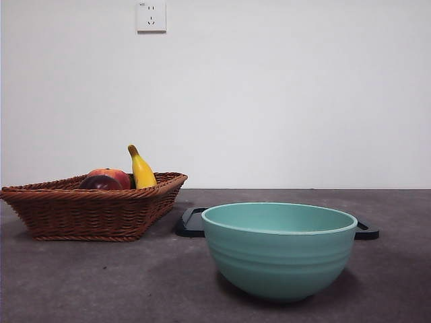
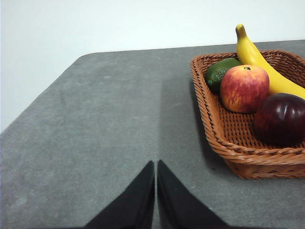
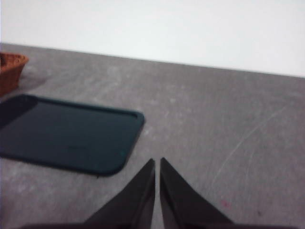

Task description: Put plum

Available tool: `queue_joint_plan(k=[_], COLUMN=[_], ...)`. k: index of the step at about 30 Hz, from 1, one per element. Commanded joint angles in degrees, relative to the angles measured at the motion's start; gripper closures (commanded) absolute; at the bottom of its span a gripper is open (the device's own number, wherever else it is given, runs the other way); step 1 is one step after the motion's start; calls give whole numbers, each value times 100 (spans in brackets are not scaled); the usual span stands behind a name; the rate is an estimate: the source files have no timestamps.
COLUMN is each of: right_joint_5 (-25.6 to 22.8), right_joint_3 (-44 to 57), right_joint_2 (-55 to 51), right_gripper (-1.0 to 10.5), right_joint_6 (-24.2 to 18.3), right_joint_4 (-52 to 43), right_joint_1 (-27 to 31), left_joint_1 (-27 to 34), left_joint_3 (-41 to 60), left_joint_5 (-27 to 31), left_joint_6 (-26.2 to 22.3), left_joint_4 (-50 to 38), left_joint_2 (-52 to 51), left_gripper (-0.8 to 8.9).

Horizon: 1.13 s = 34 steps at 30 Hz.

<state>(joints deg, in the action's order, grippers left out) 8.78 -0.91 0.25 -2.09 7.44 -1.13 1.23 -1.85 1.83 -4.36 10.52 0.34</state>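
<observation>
The plum is a glossy dark maroon fruit lying in the wicker basket, beside a red-orange apple-like fruit. In the front view only the plum's top shows over the basket rim. My left gripper is shut with nothing in it, hovering over bare table well short of the basket. My right gripper is also shut and empty, over the table near a corner of the dark tray. Neither gripper shows in the front view.
A yellow banana and a green fruit share the basket. A teal bowl stands near the front, with the dark tray behind it. The basket's edge shows in the right wrist view.
</observation>
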Motion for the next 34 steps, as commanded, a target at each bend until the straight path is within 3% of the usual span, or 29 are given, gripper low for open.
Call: queue_joint_plan(k=[1,34], right_joint_5=[-31,15], right_joint_3=[28,26], right_joint_2=[-4,-4], right_gripper=[941,941], right_joint_6=[52,52], right_joint_4=[166,157], right_joint_1=[-2,-2], left_joint_1=[9,9], left_joint_3=[116,116], left_joint_5=[31,28], left_joint_6=[55,55], left_joint_4=[35,35], left_joint_2=[-7,-7], left_gripper=[807,807])
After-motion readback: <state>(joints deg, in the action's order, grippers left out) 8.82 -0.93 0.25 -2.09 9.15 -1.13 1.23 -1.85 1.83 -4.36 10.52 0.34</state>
